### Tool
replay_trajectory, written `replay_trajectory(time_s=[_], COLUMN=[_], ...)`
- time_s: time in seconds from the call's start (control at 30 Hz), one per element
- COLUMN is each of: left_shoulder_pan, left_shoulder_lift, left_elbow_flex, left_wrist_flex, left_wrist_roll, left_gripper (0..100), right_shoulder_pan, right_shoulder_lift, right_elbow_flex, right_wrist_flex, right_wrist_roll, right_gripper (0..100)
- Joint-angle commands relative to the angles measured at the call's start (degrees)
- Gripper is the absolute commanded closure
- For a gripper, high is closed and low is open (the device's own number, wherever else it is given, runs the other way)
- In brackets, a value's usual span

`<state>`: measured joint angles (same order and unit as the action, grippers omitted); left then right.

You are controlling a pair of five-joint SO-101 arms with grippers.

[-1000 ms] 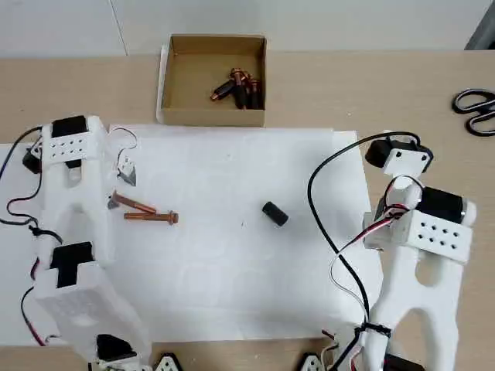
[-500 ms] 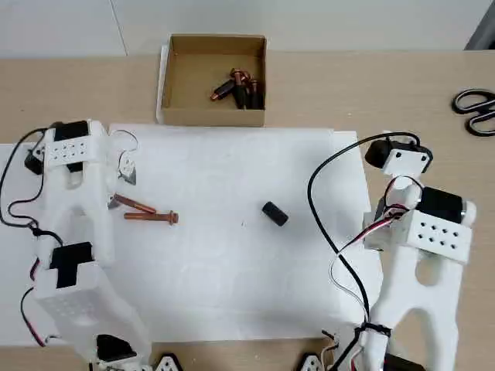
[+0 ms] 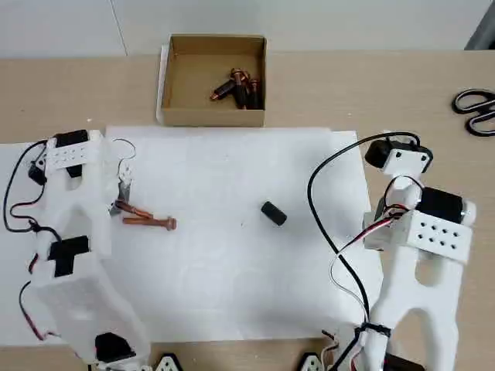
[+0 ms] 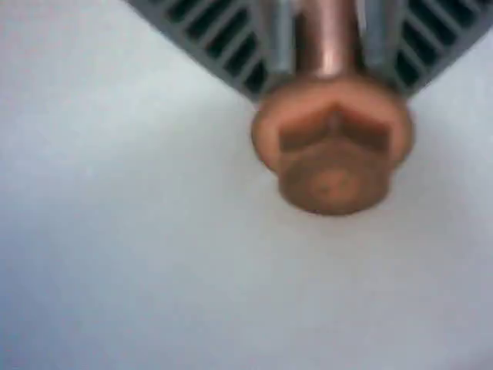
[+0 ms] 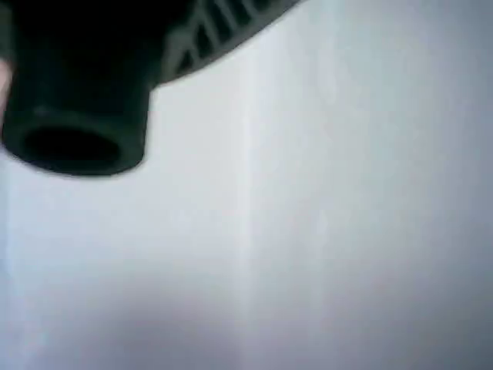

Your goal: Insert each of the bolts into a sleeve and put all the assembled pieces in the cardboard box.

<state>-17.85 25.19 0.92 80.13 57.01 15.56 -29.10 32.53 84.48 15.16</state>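
Clamped tight in the left gripper (image 4: 330,58): a bolt (image 4: 333,154), head towards the camera (down by the white sheet (image 3: 232,263)). Just beside it, a second bolt (image 3: 151,222), flat on the sheet. Pinched in the right gripper (image 5: 85,46), a black sleeve (image 5: 77,123). Mid-sheet, a loose sleeve (image 3: 274,213). Over in the cardboard box (image 3: 182,77), finished pieces (image 3: 238,86).

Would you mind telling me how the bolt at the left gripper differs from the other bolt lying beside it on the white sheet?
The gripped bolt has its shaft between the fingers of the left gripper; the loose bolt lies free, untouched. The gripped bolt slants, head by the fingertips; the loose bolt lies nearly level in the high view, head toward the middle of the white sheet. Both are copper-coloured and without a sleeve.
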Motion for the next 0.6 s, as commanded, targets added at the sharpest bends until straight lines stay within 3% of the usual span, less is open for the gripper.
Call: replay_trajectory(time_s=[0.0,0.57], left_shoulder_pan=[-1.58,-1.32], left_shoulder_lift=[3.43,6.07], left_elbow_flex=[0.48,-3.03], left_wrist_flex=[0.18,-0.18], left_wrist_roll=[0.0,0.0], left_gripper=[99,97], right_shoulder_pan=[0.57,0.57], right_shoulder_lift=[-1.63,-1.36], right_elbow_flex=[-0.26,-0.26], right_wrist_flex=[-0.48,-0.84], right_wrist_roll=[0.62,0.62], right_gripper=[99.4,99.4])
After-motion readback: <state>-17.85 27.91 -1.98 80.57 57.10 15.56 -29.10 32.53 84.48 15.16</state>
